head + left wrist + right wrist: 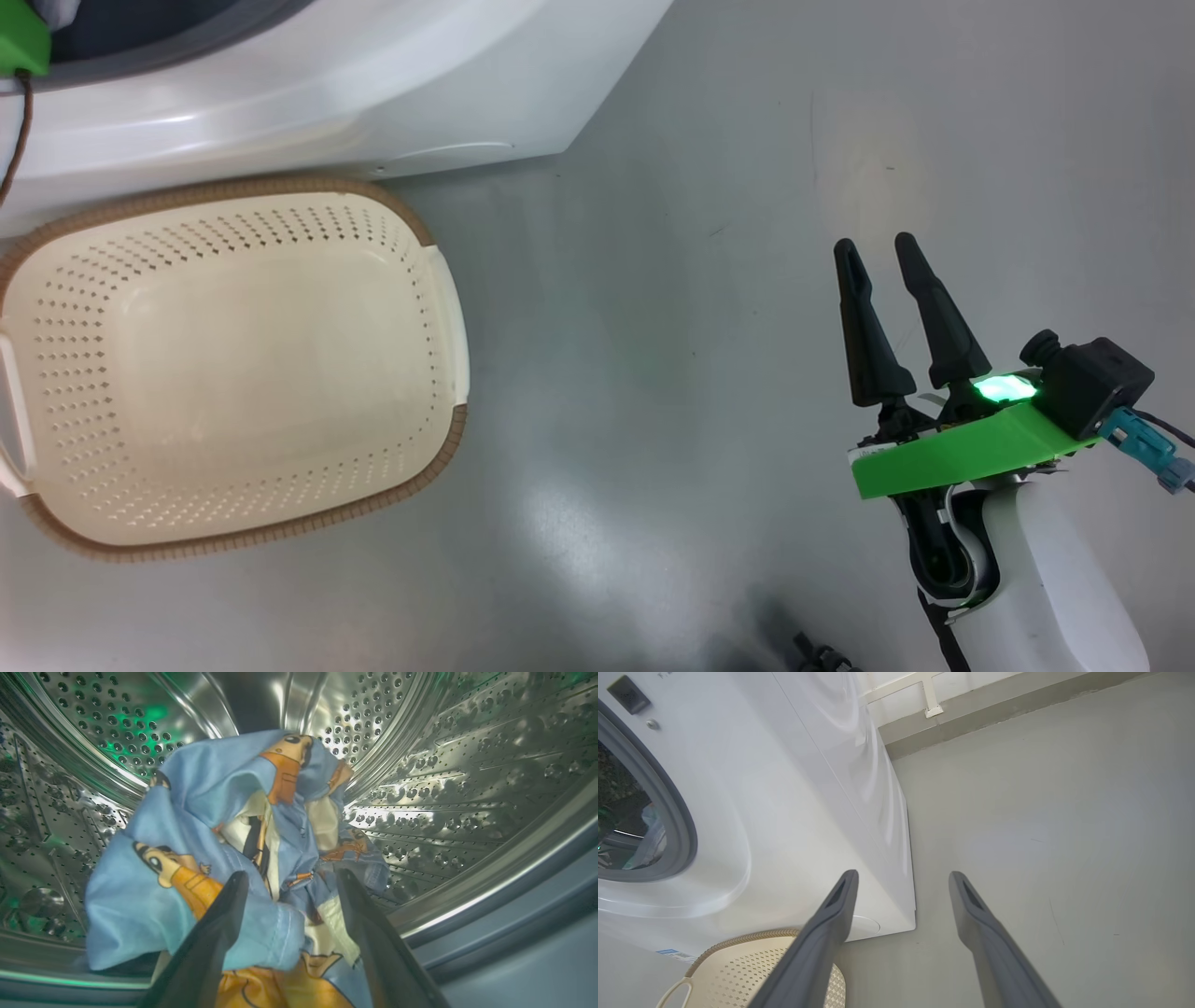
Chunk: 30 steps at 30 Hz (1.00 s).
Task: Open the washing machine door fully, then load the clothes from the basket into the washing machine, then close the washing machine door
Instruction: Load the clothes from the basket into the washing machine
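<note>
The clothes (210, 793), light blue fabric with orange cartoon animals, lie bunched inside the steel drum (467, 765) of the washing machine (327, 84). My left gripper (289, 877) is in the drum, open, with its fingers spread to either side of a loose fold of the fabric. The cream basket (233, 364) stands on the floor in front of the machine with nothing in it. Over the bare floor to the right of the basket, my right gripper (876, 245) is open and holds nothing. The washing machine door is out of view.
Grey floor (672, 327) stretches right of the basket and machine. The right wrist view shows the machine's white side (794, 788), its grey seal (668, 807), the basket's rim (752, 961) and a wall base (994, 704) beyond. A green bracket of my left arm (21, 42) sits at the machine's opening.
</note>
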Tool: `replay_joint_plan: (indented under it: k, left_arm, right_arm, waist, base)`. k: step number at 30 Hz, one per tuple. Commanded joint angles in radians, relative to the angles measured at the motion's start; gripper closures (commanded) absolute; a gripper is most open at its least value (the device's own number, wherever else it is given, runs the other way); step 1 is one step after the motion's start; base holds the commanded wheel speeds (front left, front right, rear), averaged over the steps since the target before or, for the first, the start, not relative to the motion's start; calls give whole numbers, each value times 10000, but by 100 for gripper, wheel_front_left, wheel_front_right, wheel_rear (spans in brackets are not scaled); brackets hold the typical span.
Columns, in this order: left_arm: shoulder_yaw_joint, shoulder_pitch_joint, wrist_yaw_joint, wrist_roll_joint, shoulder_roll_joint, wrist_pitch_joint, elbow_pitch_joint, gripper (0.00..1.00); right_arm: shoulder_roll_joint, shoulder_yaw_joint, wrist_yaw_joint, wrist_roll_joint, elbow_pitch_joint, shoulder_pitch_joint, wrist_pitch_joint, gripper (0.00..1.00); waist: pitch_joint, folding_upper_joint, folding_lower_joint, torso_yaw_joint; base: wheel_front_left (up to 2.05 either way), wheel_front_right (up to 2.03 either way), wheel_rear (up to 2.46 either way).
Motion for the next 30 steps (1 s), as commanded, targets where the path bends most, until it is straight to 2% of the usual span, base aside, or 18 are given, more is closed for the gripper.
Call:
replay_joint_plan:
  k: [1,12,30]
  left_arm:
    - [162,-185,-15,-165,449,-49,-254,0]
    - [830,794,-15,-276,366,-50,-1116,0]
    - [2320,2957,-15,617,-23,-51,-2741,0]
  right_arm:
    - [20,183,16,23,-194,226,-48,0]
    - [20,-13,16,-135,-216,258,-48,0]
    - [20,-339,16,-410,-235,351,-48,0]
  waist:
    - [3,0,0,14]
    - [-114,0,0,265]
    - [-341,0,0,802]
  base:
    - [0,0,0]
    - [0,0,0]
    - [0,0,0]
